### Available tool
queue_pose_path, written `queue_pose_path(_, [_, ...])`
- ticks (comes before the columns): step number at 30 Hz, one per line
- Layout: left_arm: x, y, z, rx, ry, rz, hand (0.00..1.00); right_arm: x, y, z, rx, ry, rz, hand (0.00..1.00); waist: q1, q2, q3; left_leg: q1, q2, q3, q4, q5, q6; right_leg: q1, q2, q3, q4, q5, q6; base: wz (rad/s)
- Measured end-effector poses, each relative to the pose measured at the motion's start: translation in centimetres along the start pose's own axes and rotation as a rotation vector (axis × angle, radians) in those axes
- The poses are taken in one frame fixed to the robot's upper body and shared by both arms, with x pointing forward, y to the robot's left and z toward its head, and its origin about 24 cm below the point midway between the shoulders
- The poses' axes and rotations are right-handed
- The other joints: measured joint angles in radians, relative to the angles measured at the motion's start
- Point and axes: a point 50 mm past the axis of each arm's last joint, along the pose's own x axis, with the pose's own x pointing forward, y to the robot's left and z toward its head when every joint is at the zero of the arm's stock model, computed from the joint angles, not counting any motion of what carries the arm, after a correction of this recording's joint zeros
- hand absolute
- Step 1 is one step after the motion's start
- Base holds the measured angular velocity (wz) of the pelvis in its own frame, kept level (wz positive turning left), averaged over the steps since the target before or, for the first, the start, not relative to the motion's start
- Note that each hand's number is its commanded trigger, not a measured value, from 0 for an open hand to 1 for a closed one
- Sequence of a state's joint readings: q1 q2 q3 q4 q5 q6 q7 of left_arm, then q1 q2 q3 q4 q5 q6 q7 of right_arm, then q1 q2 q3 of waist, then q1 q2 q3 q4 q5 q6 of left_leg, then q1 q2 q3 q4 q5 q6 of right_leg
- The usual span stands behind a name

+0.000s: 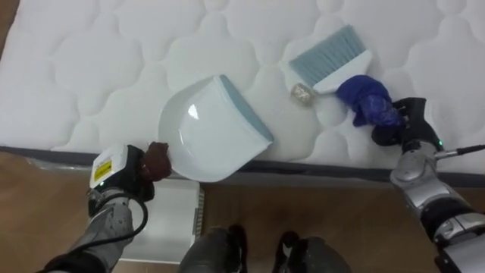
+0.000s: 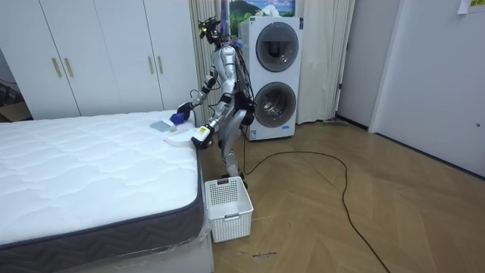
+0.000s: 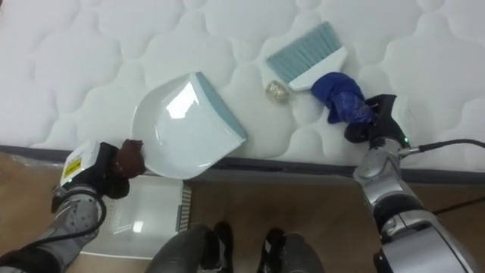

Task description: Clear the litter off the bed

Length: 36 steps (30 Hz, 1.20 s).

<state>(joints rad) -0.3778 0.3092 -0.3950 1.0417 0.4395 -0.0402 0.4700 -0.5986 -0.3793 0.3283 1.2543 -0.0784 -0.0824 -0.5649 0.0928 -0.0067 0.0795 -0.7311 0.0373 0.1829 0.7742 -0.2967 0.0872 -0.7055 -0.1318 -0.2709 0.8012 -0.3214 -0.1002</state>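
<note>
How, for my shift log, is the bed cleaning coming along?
Done: tools gripped, left hand on the dustpan, right hand on the brush. In hand: both rest on the mattress, flanking a crumpled scrap. Left: sweeping it into the empty dustpan.

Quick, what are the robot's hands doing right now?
Left hand: closed on the dustpan, at its handle end.
Right hand: closed on the brush, at its handle.
</note>
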Motion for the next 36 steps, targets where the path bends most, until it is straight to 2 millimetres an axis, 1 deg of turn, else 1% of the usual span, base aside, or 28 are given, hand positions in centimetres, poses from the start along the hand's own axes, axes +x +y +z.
queue_pose_path(1, [0.0, 0.1, -0.1, 0.012, 0.000, 0.004, 1.00, 0.0, -0.1, -0.1, -0.021, -0.001, -0.003, 1.00, -0.004, -0.002, 0.0001, -0.001, 0.002, 0.000, 0.002, 0.000, 0.000, 0.002, 0.000, -0.003, -0.002, 0.001, 0.002, 0.09])
queue_pose_path(2, [0.1, 0.4, -0.1, 0.041, -0.005, 0.012, 1.00, 0.2, -0.4, -0.3, -0.067, -0.007, -0.013, 1.00, -0.009, -0.009, -0.0001, -0.002, 0.003, 0.000, 0.004, 0.000, 0.001, 0.003, 0.000, -0.004, -0.003, 0.002, 0.004, 0.00])
queue_pose_path(3, [0.3, 0.8, -0.3, 0.078, -0.014, 0.028, 1.00, 0.3, -0.7, -0.4, -0.105, -0.016, -0.026, 1.00, -0.009, -0.020, -0.0001, -0.001, 0.003, 0.000, 0.005, -0.001, 0.003, 0.003, 0.000, -0.004, -0.003, 0.003, 0.006, 0.00])
queue_pose_path(4, [0.3, 1.1, -0.3, 0.099, -0.021, 0.037, 1.00, 0.3, -0.9, -0.5, -0.125, -0.021, -0.033, 1.00, -0.009, -0.025, -0.0003, 0.000, 0.003, 0.000, 0.005, -0.003, 0.006, 0.003, 0.001, -0.004, -0.002, 0.004, 0.006, -0.03])
queue_pose_path(6, [0.5, 1.8, -0.3, 0.167, -0.043, 0.074, 1.00, 0.7, -1.9, -0.8, -0.202, -0.035, -0.058, 1.00, -0.006, -0.043, -0.0001, 0.007, 0.004, 0.002, 0.006, -0.005, 0.010, 0.007, 0.000, -0.003, 0.000, 0.005, 0.008, 0.00])
queue_pose_path(8, [0.7, 2.2, -0.4, 0.214, -0.053, 0.097, 1.00, 1.1, -2.6, -0.7, -0.256, -0.051, -0.081, 1.00, -0.009, -0.052, -0.0005, 0.009, 0.004, 0.003, 0.006, -0.004, 0.012, 0.009, 0.000, -0.002, -0.001, 0.007, 0.008, -0.02])
queue_pose_path(10, [0.8, 2.5, -0.3, 0.246, -0.062, 0.110, 1.00, 1.4, -3.5, -0.6, -0.329, -0.076, -0.104, 1.00, -0.009, -0.055, 0.0000, 0.010, 0.004, 0.004, 0.006, -0.003, 0.014, 0.010, 0.000, -0.002, -0.003, 0.011, 0.009, 0.00])
queue_pose_path(12, [0.9, 3.0, -0.4, 0.285, -0.069, 0.136, 1.00, 1.8, -4.1, 0.0, -0.416, -0.117, -0.124, 1.00, -0.009, -0.061, 0.0023, 0.010, 0.004, 0.005, 0.005, -0.002, 0.016, 0.009, 0.000, -0.001, -0.003, 0.012, 0.009, 0.00])
queue_pose_path(14, [1.0, 3.4, -0.5, 0.321, -0.083, 0.149, 1.00, 2.0, -4.5, 0.1, -0.502, -0.154, -0.136, 1.00, -0.007, -0.069, 0.0020, 0.012, 0.006, 0.006, 0.006, -0.002, 0.016, 0.010, 0.001, -0.001, -0.003, 0.012, 0.009, 0.00])
queue_pose_path(17, [1.2, 4.0, -0.6, 0.371, -0.101, 0.175, 1.00, 2.4, -5.4, 1.0, -0.605, -0.211, -0.165, 1.00, -0.010, -0.079, 0.0035, 0.013, 0.007, 0.006, 0.005, -0.002, 0.016, 0.012, 0.002, -0.001, -0.003, 0.012, 0.008, 0.00])
queue_pose_path(19, [1.2, 4.2, -0.5, 0.389, -0.109, 0.190, 1.00, 2.6, -5.9, 1.2, -0.676, -0.238, -0.183, 1.00, -0.007, -0.088, 0.0068, 0.014, 0.007, 0.006, 0.004, -0.002, 0.016, 0.013, 0.002, -0.001, -0.005, 0.012, 0.008, 0.00])
queue_pose_path(21, [1.3, 4.7, -0.6, 0.402, -0.102, 0.217, 1.00, 2.7, -6.4, 1.9, -0.755, -0.287, -0.209, 1.00, -0.007, -0.108, 0.0170, 0.013, 0.008, 0.006, 0.004, -0.002, 0.015, 0.012, 0.004, -0.001, -0.005, 0.012, 0.008, 0.00])
queue_pose_path(22, [1.4, 4.8, -0.6, 0.405, -0.100, 0.221, 1.00, 2.8, -6.5, 2.0, -0.771, -0.294, -0.215, 1.00, -0.007, -0.113, 0.0171, 0.011, 0.009, 0.006, 0.005, -0.002, 0.015, 0.010, 0.005, -0.001, -0.005, 0.012, 0.008, 0.00])
queue_pose_path(23, [1.5, 5.2, -0.5, 0.412, -0.097, 0.231, 1.00, 2.9, -6.6, 2.7, -0.806, -0.317, -0.227, 1.00, -0.007, -0.123, 0.0205, 0.009, 0.010, 0.006, 0.006, -0.002, 0.015, 0.009, 0.007, 0.000, -0.007, 0.013, 0.007, -0.05])
queue_pose_path(24, [1.7, 5.6, -0.6, 0.426, -0.098, 0.240, 1.00, 3.0, -6.7, 3.4, -0.842, -0.346, -0.240, 1.00, -0.008, -0.132, 0.0217, 0.008, 0.014, 0.006, 0.007, -0.002, 0.014, 0.009, 0.012, 0.000, -0.011, 0.016, 0.005, -0.06])
queue_pose_path(25, [1.7, 5.8, -0.7, 0.435, -0.099, 0.242, 1.00, 3.0, -6.6, 3.8, -0.863, -0.365, -0.246, 1.00, -0.007, -0.135, 0.0211, 0.008, 0.018, 0.006, 0.007, -0.003, 0.014, 0.011, 0.016, -0.001, -0.016, 0.018, 0.005, -0.09])
queue_pose_path(27, [1.8, 6.3, -0.9, 0.459, -0.097, 0.253, 1.00, 3.1, -6.7, 5.4, -0.940, -0.440, -0.281, 1.00, -0.007, -0.148, 0.0196, 0.008, 0.024, 0.006, 0.006, -0.003, 0.013, 0.014, 0.025, 0.000, -0.029, 0.025, 0.004, -0.09])
queue_pose_path(30, [2.0, 6.9, -0.9, 0.506, -0.113, 0.266, 1.00, 3.0, -6.8, 6.5, -1.006, -0.493, -0.301, 1.00, -0.005, -0.161, 0.0201, 0.011, 0.029, 0.006, 0.004, -0.003, 0.013, 0.020, 0.030, -0.002, -0.038, 0.028, 0.004, -0.02])
queue_pose_path(32, [2.0, 7.2, -0.9, 0.535, -0.125, 0.275, 1.00, 3.0, -6.7, 6.9, -1.042, -0.518, -0.304, 1.00, -0.005, -0.168, 0.0199, 0.014, 0.032, 0.006, 0.004, -0.003, 0.013, 0.026, 0.031, -0.005, -0.042, 0.029, 0.004, 0.00])
queue_pose_path(34, [2.1, 7.5, -0.9, 0.549, -0.130, 0.280, 1.00, 2.8, -6.5, 7.5, -1.070, -0.544, -0.305, 1.00, -0.004, -0.170, 0.0196, 0.016, 0.039, 0.005, 0.003, -0.003, 0.013, 0.033, 0.040, -0.007, -0.057, 0.037, 0.003, -0.05])
queue_pose_path(36, [2.2, 8.0, -1.0, 0.573, -0.134, 0.287, 1.00, 2.7, -6.4, 8.2, -1.107, -0.575, -0.302, 1.00, -0.007, -0.177, 0.0196, 0.022, 0.039, 0.005, -0.002, -0.003, 0.013, 0.038, 0.041, -0.006, -0.062, 0.039, 0.004, -0.04])
